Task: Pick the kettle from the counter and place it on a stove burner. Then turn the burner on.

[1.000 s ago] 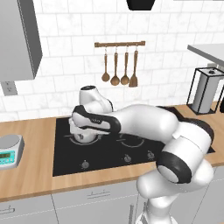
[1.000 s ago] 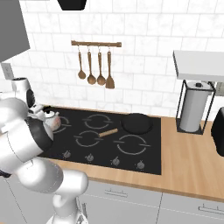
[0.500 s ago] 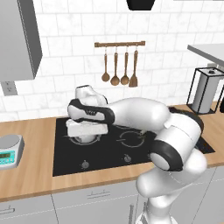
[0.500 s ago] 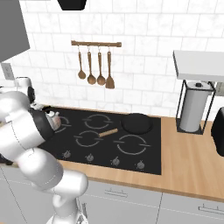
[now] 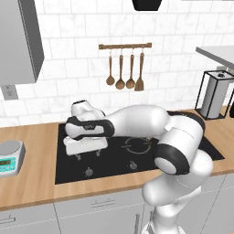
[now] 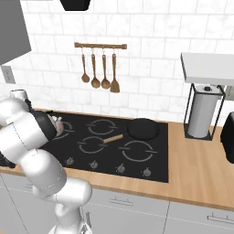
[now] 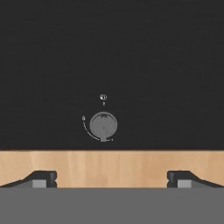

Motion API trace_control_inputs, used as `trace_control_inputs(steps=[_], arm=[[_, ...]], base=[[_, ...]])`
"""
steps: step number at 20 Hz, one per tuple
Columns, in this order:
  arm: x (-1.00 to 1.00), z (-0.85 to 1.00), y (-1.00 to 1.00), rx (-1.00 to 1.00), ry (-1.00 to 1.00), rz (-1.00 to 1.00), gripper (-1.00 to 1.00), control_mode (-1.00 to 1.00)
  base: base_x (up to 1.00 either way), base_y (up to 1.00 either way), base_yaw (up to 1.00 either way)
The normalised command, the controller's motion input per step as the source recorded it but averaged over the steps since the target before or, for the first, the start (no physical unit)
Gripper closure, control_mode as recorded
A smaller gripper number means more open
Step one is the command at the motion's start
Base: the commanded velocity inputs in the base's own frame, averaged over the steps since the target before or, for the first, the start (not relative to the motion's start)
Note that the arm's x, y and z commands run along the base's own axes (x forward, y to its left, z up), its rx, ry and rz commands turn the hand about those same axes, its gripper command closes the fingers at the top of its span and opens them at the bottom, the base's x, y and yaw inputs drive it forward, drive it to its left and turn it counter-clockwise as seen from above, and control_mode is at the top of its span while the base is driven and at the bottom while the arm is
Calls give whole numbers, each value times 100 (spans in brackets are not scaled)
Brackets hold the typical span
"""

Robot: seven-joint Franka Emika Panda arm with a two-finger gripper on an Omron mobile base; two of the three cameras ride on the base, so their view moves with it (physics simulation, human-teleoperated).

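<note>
The wide-open, empty end effector hovers above a round grey burner knob on the black glass cooktop. The step appears to be switching on; next it likely must descend and close around the knob.

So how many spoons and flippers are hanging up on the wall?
Wooden spoons: 3
Wooden spatula: 1
Total hanging on the rail: 4
</note>
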Motion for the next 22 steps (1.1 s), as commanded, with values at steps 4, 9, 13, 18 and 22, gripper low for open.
trace_control_inputs(steps=[4,9,13,18,22], arm=[[0,-23,0,0,0,7,-100,-100],[-7,-18,0,0,-3,0,-100,-100],[0,-12,0,0,-4,0,-100,-100],[0,-16,0,4,-12,0,-100,-100],[0,-23,0,11,-16,-2,-100,-100]], base=[[0,0,0],[0,0,0],[0,0,0],[0,0,0],[0,0,0]])
